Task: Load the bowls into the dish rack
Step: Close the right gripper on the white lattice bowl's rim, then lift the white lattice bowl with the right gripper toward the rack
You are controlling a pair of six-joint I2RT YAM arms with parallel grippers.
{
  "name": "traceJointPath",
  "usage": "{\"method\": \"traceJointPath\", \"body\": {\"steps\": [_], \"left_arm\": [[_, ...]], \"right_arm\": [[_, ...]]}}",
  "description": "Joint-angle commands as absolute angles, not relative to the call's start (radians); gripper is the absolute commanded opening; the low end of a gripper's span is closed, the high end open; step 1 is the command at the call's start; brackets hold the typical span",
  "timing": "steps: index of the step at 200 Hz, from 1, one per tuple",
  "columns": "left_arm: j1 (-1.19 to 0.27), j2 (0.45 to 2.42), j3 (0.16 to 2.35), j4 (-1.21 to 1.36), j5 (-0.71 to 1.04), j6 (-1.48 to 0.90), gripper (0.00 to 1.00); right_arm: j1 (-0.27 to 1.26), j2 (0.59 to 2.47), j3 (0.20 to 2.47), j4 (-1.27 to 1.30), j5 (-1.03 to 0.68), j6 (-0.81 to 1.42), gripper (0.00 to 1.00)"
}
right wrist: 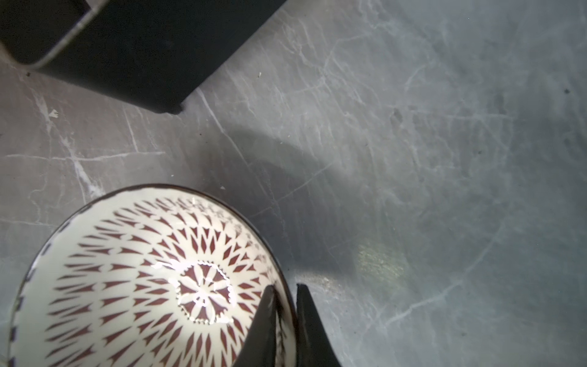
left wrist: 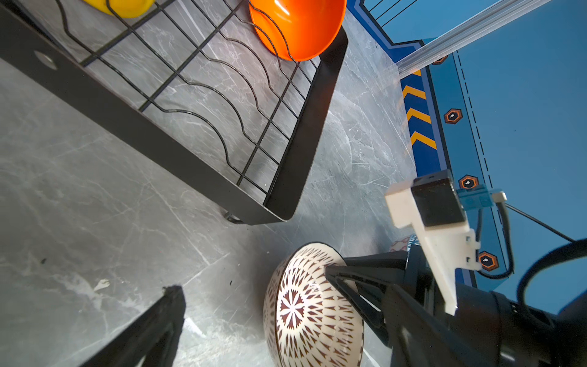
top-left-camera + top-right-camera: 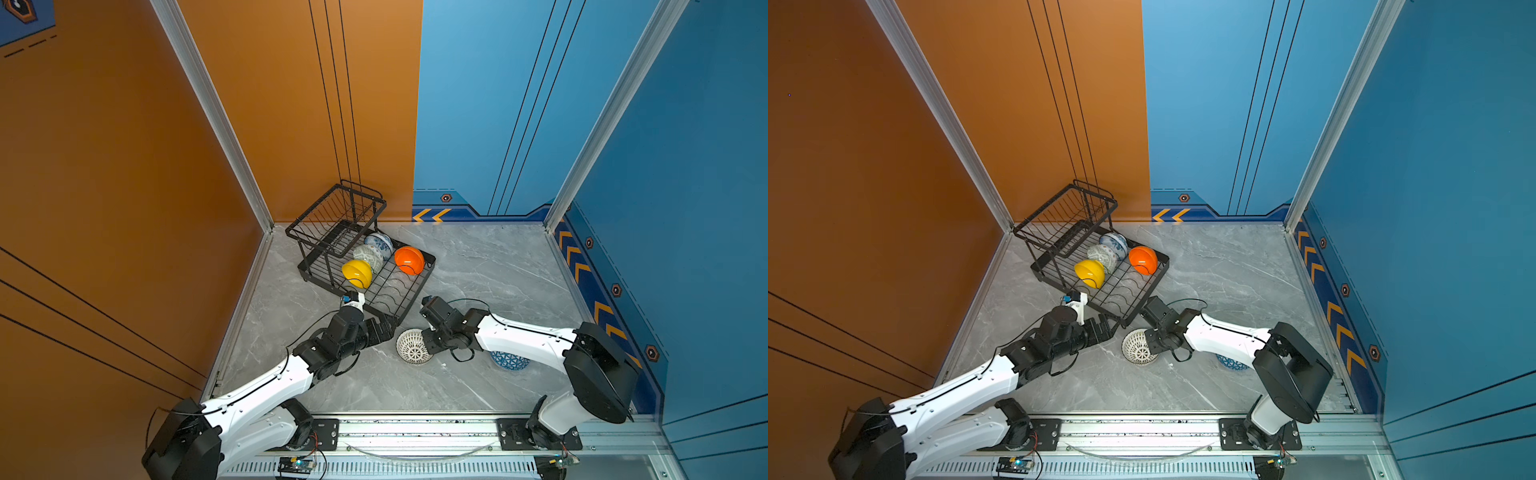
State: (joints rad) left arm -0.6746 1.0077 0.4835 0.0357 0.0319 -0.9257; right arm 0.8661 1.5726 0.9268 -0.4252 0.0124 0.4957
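Note:
The white lattice-patterned bowl [image 3: 411,348] [image 3: 1137,348] [image 2: 313,313] [image 1: 143,279] is off the dish rack's near corner, tilted. My right gripper [image 3: 428,338] [image 1: 286,287] is shut on its rim, one finger inside and one outside. My left gripper [image 3: 384,328] [image 2: 282,290] stands open just left of that bowl, holding nothing. The dish rack [image 3: 417,291] [image 3: 1152,286] [image 2: 190,171] holds the yellow bowl [image 3: 357,272], the pale green bowl [image 3: 368,257], the white-and-blue floral bowl [image 3: 380,243] and the orange bowl [image 3: 409,259] [image 2: 295,25]. The blue triangle-patterned bowl [image 3: 509,359] [image 3: 1231,365] sits on the table, half hidden under my right arm.
The rack's raised basket [image 3: 336,216] stands at its far end by the orange wall. Wire dividers in the near half of the tray [image 2: 222,105] hold nothing. The rack's black corner [image 1: 143,63] is close beside the held bowl.

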Motion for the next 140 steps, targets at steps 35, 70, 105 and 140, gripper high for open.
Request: {"method": "traceJointPath", "body": {"steps": [35,70,105,140], "left_arm": [[-0.637,0.967,0.483,0.037,0.071,-0.938,0.98],[-0.591,0.945,0.482,0.043,0.118,-0.955,0.98],[-0.488,0.938,0.443,0.14,0.242,-1.032,0.98],[-0.395,0.985,0.402,0.299,0.373,-1.143,0.98]], "right_arm": [[0.879,1.507,0.952,-0.521,0.196,0.446,0.02],[0.88,1.42,1.01,-0.605,0.355,0.367,0.0],[0.889,1.378,1.113,-0.627,0.597,0.222,0.0],[0.898,1.454,1.204,-0.452,0.823,-0.021,0.0]]}}
